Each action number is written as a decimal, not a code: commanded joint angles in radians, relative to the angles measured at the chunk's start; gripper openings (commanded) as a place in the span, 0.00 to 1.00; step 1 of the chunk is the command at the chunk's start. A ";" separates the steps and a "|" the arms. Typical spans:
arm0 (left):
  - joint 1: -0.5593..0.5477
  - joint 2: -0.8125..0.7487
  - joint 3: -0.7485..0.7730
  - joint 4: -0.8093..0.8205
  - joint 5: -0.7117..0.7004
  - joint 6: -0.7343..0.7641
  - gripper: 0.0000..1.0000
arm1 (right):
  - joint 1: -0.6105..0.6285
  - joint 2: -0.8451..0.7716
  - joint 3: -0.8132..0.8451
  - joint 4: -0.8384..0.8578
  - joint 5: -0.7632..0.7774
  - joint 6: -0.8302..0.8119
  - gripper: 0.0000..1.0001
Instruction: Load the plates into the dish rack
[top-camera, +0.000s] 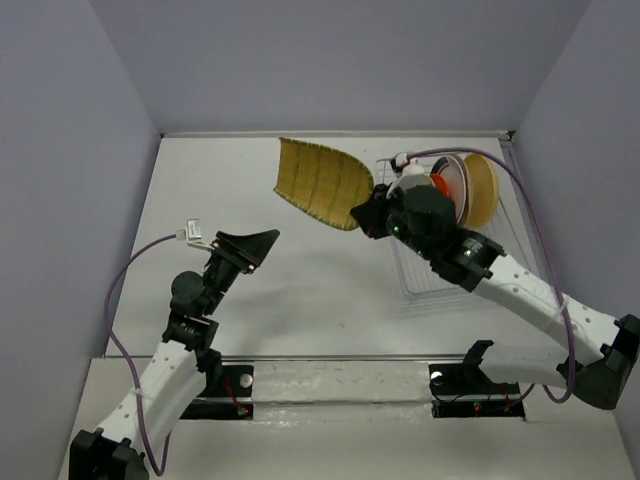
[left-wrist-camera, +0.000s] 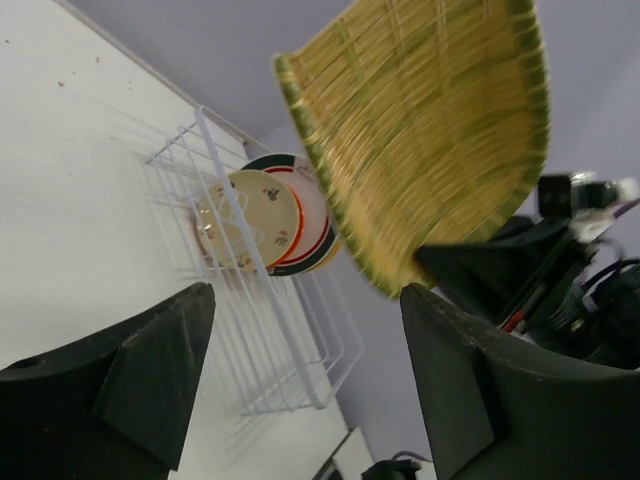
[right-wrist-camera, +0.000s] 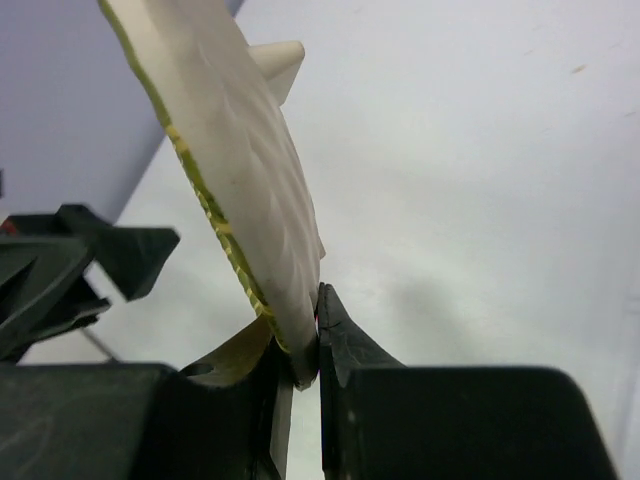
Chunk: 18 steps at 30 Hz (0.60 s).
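My right gripper (top-camera: 366, 215) is shut on the rim of the ribbed yellow-green oblong plate (top-camera: 322, 183) and holds it in the air left of the dish rack (top-camera: 440, 270). The right wrist view shows the plate (right-wrist-camera: 240, 180) edge-on, pinched between the fingers. The rack holds upright plates at its far end: the tan round one (top-camera: 482, 188), an orange one (top-camera: 442, 190) and a white one. In the left wrist view the rack (left-wrist-camera: 250, 300) holds the cream floral plate (left-wrist-camera: 262, 212) and the teal-red rimmed plate (left-wrist-camera: 318, 225), with the oblong plate (left-wrist-camera: 430, 130) above. My left gripper (top-camera: 262, 243) is open and empty.
The rack sits at the right side of the white table, near the right wall (top-camera: 590, 150). The near part of the rack has open slots (top-camera: 430, 280). The back wall runs behind the table. The right arm's purple cable (top-camera: 530, 200) loops over the rack.
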 joint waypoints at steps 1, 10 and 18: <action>-0.006 -0.006 0.078 -0.109 0.098 0.152 0.93 | -0.135 -0.008 0.355 -0.466 0.110 -0.259 0.07; -0.030 0.028 0.234 -0.324 0.135 0.419 0.99 | -0.352 0.193 0.733 -0.974 0.081 -0.325 0.07; -0.102 0.098 0.533 -0.749 0.166 0.822 0.99 | -0.425 0.358 0.960 -1.238 0.113 -0.293 0.07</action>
